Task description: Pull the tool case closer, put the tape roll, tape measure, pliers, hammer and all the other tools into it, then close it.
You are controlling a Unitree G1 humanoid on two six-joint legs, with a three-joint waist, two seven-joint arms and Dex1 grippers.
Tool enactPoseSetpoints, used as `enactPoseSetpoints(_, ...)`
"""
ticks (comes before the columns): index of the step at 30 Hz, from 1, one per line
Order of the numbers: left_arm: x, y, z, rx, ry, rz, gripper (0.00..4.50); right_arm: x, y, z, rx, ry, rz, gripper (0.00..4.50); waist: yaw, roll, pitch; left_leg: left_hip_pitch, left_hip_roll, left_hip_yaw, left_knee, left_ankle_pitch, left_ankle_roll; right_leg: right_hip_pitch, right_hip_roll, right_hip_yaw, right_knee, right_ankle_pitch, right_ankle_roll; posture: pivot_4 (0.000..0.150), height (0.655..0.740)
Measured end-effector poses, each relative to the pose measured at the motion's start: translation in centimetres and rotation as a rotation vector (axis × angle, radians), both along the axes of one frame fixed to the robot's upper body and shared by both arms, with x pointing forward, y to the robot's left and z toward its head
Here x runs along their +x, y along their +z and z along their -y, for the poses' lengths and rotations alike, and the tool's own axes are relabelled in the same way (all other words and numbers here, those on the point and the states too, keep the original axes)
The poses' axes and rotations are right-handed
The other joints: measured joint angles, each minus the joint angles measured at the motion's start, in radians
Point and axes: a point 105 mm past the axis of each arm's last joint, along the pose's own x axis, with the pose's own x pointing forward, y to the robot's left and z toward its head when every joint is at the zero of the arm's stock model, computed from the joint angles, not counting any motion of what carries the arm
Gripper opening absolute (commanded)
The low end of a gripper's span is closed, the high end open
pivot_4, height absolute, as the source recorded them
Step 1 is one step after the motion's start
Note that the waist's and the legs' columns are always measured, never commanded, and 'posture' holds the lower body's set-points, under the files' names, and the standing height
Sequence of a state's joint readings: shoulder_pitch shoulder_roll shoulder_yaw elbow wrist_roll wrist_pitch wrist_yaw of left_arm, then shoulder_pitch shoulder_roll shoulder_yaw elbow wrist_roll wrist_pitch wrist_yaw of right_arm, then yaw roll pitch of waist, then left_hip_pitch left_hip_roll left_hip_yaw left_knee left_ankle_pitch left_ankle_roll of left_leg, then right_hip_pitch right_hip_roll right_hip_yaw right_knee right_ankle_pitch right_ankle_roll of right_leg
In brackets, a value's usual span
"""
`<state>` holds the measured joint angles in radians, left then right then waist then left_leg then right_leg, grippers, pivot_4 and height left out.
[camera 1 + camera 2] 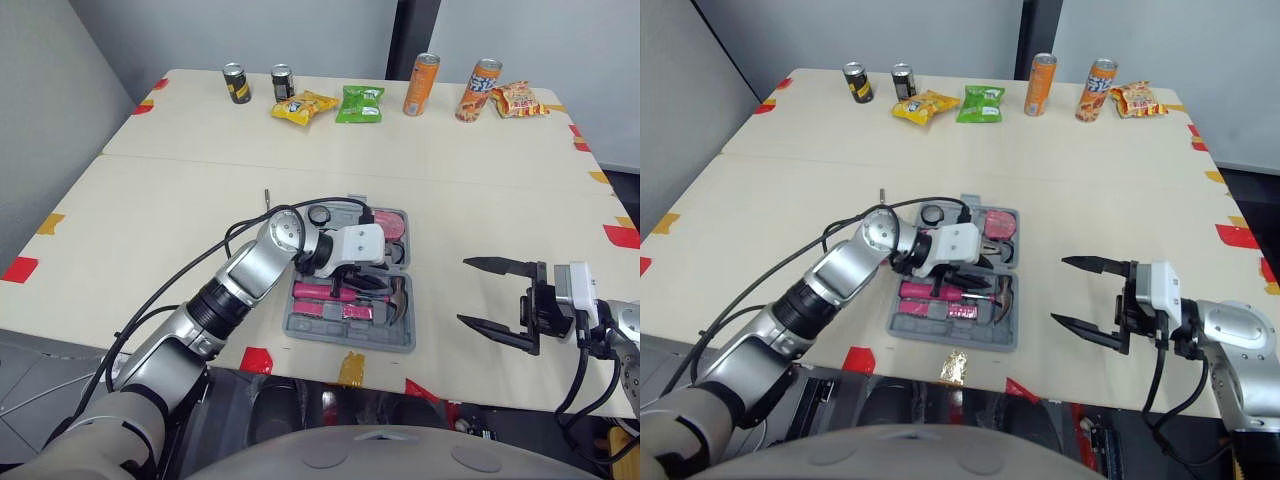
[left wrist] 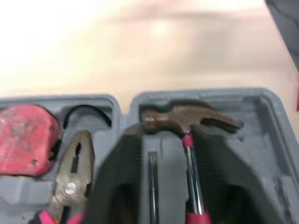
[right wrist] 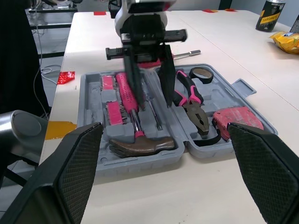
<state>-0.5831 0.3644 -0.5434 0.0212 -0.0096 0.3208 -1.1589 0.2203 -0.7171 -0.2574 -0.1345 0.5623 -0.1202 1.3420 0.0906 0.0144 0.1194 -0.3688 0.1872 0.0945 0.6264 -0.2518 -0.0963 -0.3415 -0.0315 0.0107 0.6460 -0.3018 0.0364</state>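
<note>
1. The grey tool case (image 1: 350,322) lies open on the worktop (image 1: 160,220), close to its near edge and between the two arms.
2. In the case lie the hammer (image 2: 187,121) with its pink handle, the pliers (image 3: 191,100), the red tape measure (image 3: 238,116) in the far right corner and the tape roll (image 3: 202,72) in the far left corner.
3. The left gripper (image 3: 154,100) hangs over the middle of the case, pointing down into it. Its fingers (image 3: 133,79) stand apart on either side of a screwdriver (image 2: 153,179) and the hammer's shaft, and they clasp nothing.
4. The right gripper (image 1: 465,292) hovers low over bare worktop to the right of the case, well apart from it. Its fingers are spread wide and empty.
5. A thin loose tool (image 1: 268,197) lies on the worktop just beyond the case's far left corner.
6. Along the far edge stand two dark cans (image 1: 236,83), a yellow snack bag (image 1: 304,106), a green snack bag (image 1: 359,103) and two orange cans (image 1: 421,84).
</note>
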Motion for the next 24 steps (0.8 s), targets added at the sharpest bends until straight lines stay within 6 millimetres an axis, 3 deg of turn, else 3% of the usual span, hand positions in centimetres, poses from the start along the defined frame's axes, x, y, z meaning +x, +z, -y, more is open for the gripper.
enactPoseSetpoints(2, -0.2, -0.7, -0.3, -0.016, -0.016, -0.019, 0.03, 0.0, 0.0, 0.0, 0.0, 0.0, -0.001, 4.5, 0.001, 0.0, 0.0, 0.0, 0.0, 0.0, 0.0, 0.0, 0.0, 0.0, 0.0, 0.0, 0.0, 0.0, 0.0, 0.15, 0.7385)
enactPoseSetpoints(14, -0.4, -3.8, -1.0, -0.061, -0.05, -0.071, 0.03, -0.2, -0.2, 0.1, 0.0, -0.005, -0.008, 4.5, 0.002, 0.0, 0.0, 0.0, 0.0, 0.0, 0.0, 0.0, 0.0, 0.0, 0.0, 0.0, 0.0, 0.0, 0.0, 0.15, 0.7385)
enactPoseSetpoints(24, -0.3, -4.7, -1.5, -0.097, -0.05, -0.055, 0.03, -0.3, -0.2, 0.3, -0.004, -0.01, -0.013, 4.5, -0.002, 0.0, -0.004, 0.001, 0.0, 0.0, 0.0, 0.0, 0.0, 0.0, 0.0, 0.0, 0.0, 0.0, 0.0, 0.15, 0.7385)
